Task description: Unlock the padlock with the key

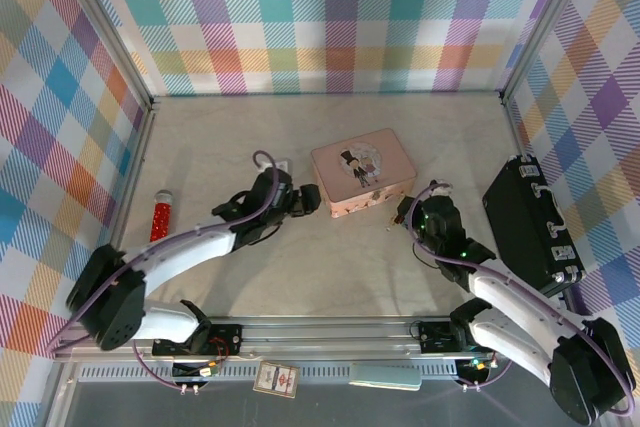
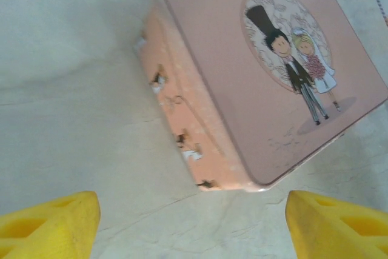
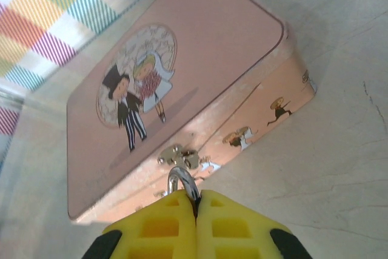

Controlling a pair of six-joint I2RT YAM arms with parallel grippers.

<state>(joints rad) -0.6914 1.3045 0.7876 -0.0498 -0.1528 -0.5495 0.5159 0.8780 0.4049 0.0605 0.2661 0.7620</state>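
One tin (image 1: pixel 362 173), one padlock (image 3: pixel 180 181) — right claw (image 3: pixel 196 203) pinching it; left claw (image 2: pixel 194 225) agape.

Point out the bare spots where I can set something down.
The widest bare table lies in front of the pink tin, toward the near edge. Another open strip runs behind the tin to the back wall. Crowded: the tin's near side, where the left gripper and the right gripper, shut on the padlock, sit.

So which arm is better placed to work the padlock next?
Right, probably: the right gripper is shut on the padlock at the clasp of the tin. The left gripper is open and empty, off the tin's other end.
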